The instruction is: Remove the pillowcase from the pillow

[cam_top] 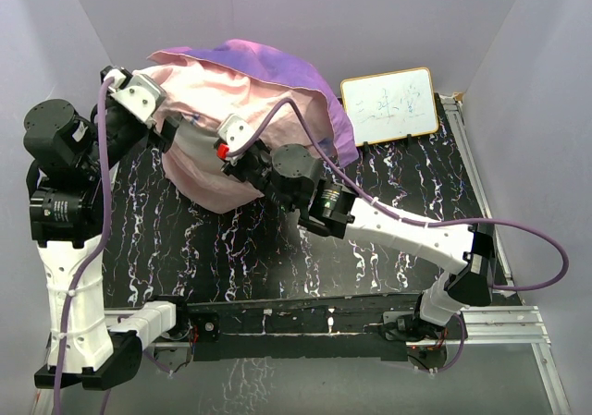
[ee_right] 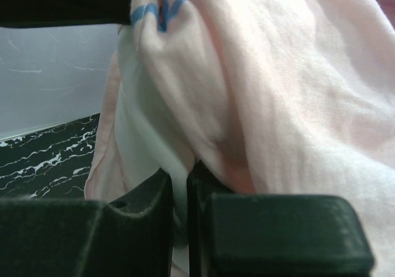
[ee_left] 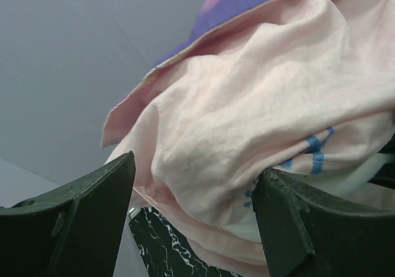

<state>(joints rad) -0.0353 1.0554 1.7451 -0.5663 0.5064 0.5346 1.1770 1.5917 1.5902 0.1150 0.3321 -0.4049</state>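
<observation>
The pillowcase hangs bunched above the bench, pale pink inside turned out and purple showing along its far edge. It still covers most of the pillow. The left end effector is at the case's left edge with its fingers apart, gripping nothing. The right end effector is pinched together on white pillow fabric below the blue-marked tag.
</observation>
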